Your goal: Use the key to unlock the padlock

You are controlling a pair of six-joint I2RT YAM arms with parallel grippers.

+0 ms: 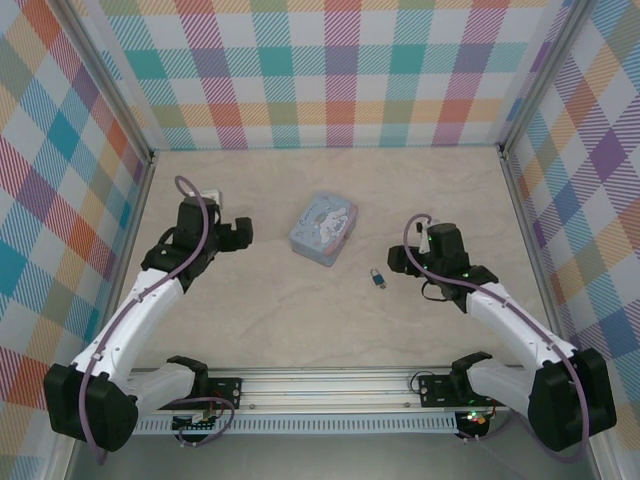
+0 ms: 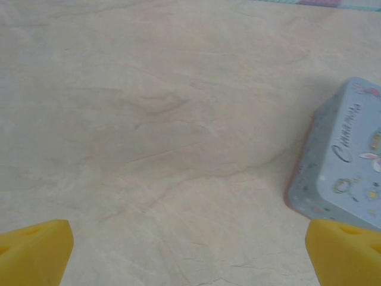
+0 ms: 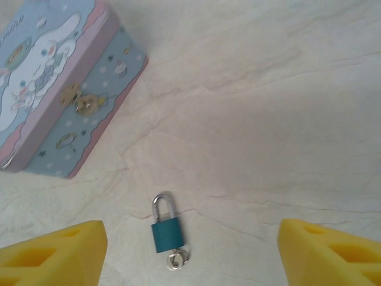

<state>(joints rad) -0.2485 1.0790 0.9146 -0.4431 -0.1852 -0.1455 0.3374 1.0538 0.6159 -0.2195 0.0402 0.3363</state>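
The key [image 3: 177, 260] appears to be seated in the keyway at the bottom of the padlock [image 3: 166, 232], with just its small looped head showing, and the shackle [image 3: 162, 204] looks popped up, standing tall out of the teal body. I judge the task done: the key seems to be in, and the turn that frees the shackle looks to have been made.

From the right wrist, the padlock lies flat on the pale surface [image 3: 268, 119], shackle pointing away from the camera, a little apart from the cartoon-printed tin [image 3: 53, 83]. From overhead it sits between that tin and the right arm.

The right tool [image 3: 191, 247] stands wide apart above the lock. Its yellow fingers [image 3: 53, 256] are well to either side, touching neither lock nor key and holding nothing. The left tool [image 2: 190, 253] is spread fully, empty, over bare surface with the tin's corner at its right.

What seems left is only moving the arms away.
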